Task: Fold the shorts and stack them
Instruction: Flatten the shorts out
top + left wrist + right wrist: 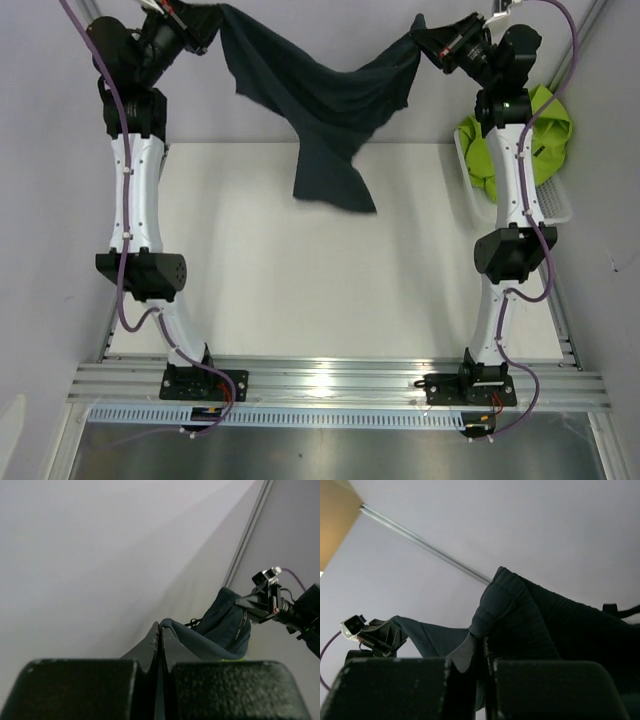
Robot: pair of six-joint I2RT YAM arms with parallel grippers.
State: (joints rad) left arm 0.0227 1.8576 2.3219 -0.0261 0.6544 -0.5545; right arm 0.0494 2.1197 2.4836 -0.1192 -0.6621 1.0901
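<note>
Aloft, the left gripper (212, 22) is clamped on one upper corner of the dark navy shorts (330, 100) and the right gripper (422, 42) on the opposite corner. Each wrist view shows fingers pressed together with cloth pinched between them. The garment sags between the two grips, one leg hanging toward the far middle of the table (300, 290); whether its hem touches the surface cannot be told. By the look of it the task is at an early stage: the navy pair is spread in the air, not laid flat or folded. The lime green shorts (548, 125) lie bunched in the white mesh basket (560, 208), and no stack exists. Both folds and the stacking remain. Room for laying out appears ample on the white tabletop between the arms, where nothing is seen. The limits are the back wall close behind the grippers, the side wall beside the left arm, the basket along the right edge, and the aluminium rail (330, 380) carrying the bases.
</note>
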